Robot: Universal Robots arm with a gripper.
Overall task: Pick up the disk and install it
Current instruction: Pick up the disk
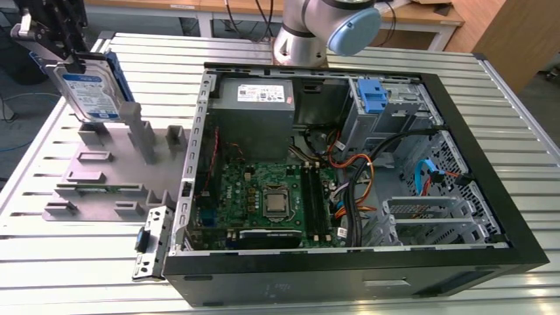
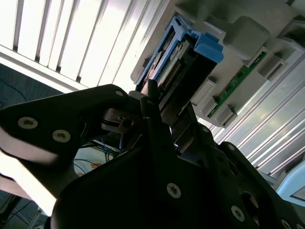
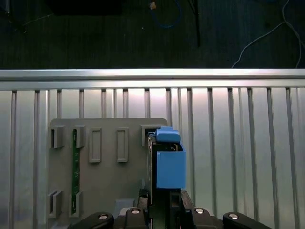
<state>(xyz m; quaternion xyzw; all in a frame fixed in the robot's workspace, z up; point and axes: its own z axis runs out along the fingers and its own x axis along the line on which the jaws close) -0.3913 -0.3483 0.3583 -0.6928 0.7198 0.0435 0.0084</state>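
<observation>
Upper left of the exterior view, the pincer is clamped on the upright disk at the grey rack; the pick-up step is in hand; installing calls for squaring its rails to the drive cage.

I can make out no word, number or sign from here. The disk, at the exterior view's far left, carries a white-and-blue label, and its print is too small for me to read. The grey power-supply box, at the far end of the open computer case, bears a white label with dark lines of print, which I cannot read either.
</observation>
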